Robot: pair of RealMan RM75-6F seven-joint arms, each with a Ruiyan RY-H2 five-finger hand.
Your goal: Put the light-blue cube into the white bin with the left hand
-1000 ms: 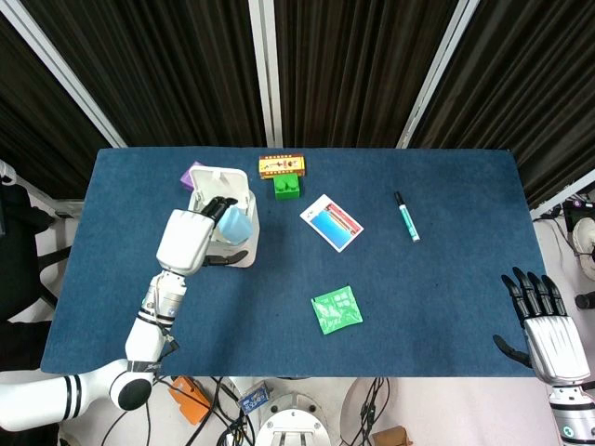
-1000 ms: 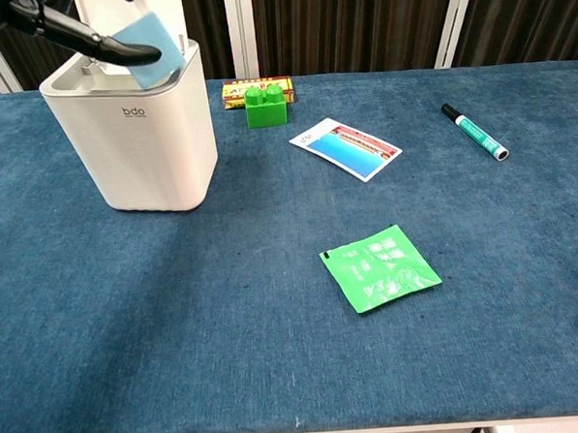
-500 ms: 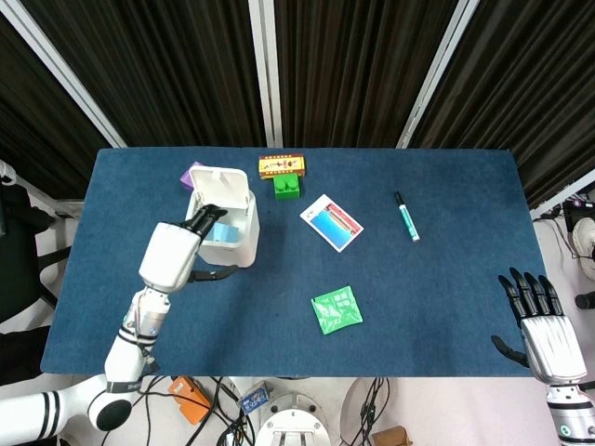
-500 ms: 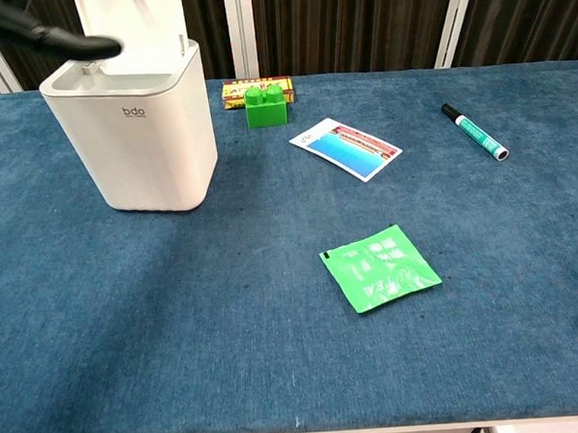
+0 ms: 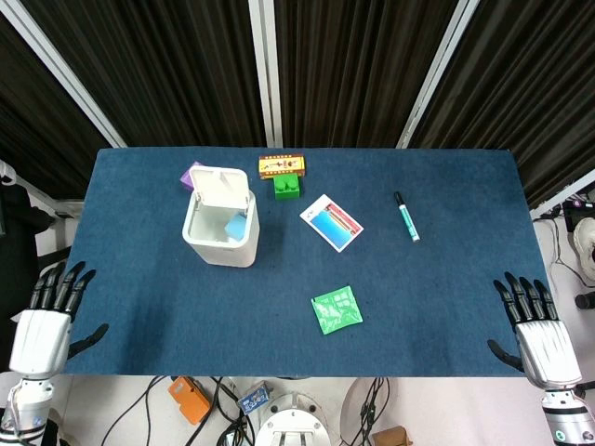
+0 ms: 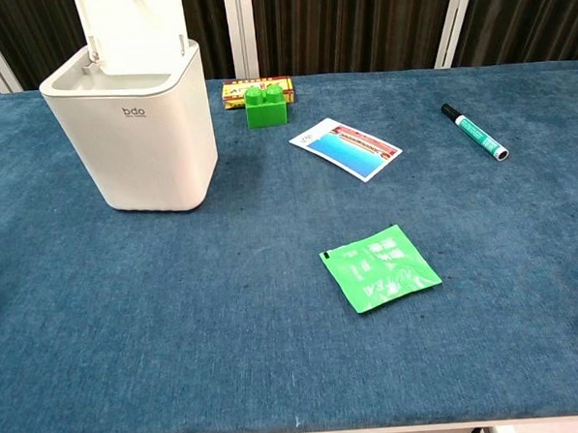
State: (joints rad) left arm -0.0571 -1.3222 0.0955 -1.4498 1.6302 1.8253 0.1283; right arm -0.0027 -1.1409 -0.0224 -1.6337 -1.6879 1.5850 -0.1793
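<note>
One white bin (image 5: pixel 220 228), one marker (image 5: pixel 406 216), two green items.

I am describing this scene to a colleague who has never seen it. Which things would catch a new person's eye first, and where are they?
The white bin at the table's rear left stands out, its lid up and the light-blue cube lying inside. Right of it lie a green brick, a printed card, a marker and, nearer the front, a green sachet. The left hand and right hand hold nothing, at the front corners.

Head view: high, steep down, whole table (image 5: pixel 139 269). Chest view: low, forward, nearer; same tabletop.
</note>
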